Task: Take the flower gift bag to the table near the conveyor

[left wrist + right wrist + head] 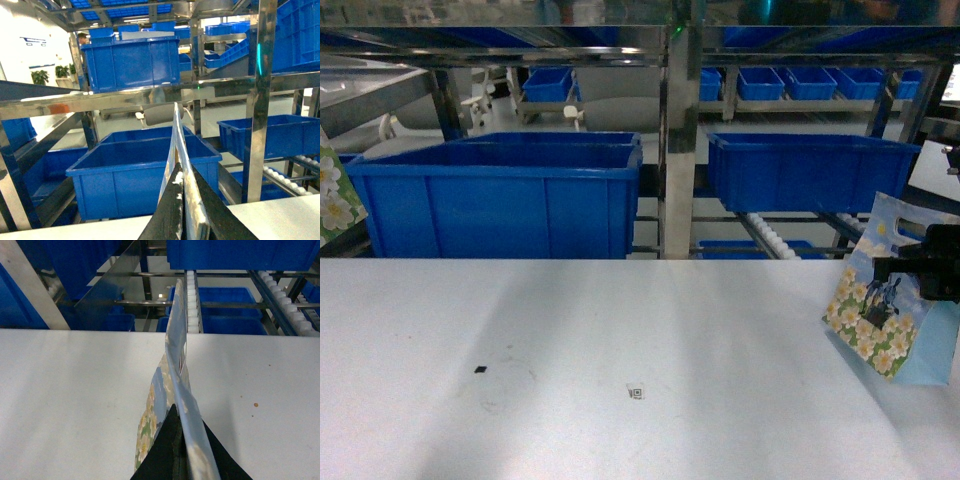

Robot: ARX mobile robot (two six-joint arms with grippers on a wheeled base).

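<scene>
A flower gift bag (880, 320), light blue with white-and-yellow blossoms, hangs tilted over the right end of the white table (620, 340). My right gripper (882, 270) is shut on its upper edge. In the right wrist view the bag (175, 365) runs edge-on out from the shut gripper (186, 415), with its lower edge close to the tabletop. A second flowered bag (332, 195) shows at the far left edge. My left gripper (184, 167) is shut on a thin bag edge (176, 135). The conveyor's white rollers (772, 236) lie just behind the table.
Two big blue bins (500, 195) (810, 170) sit on the steel rack behind the table, split by a steel post (678, 150). Roller tracks (192, 295) (287, 177) lead away from the table's far edge. A small square marker (636, 392) and a dark speck (480, 370) lie on the tabletop.
</scene>
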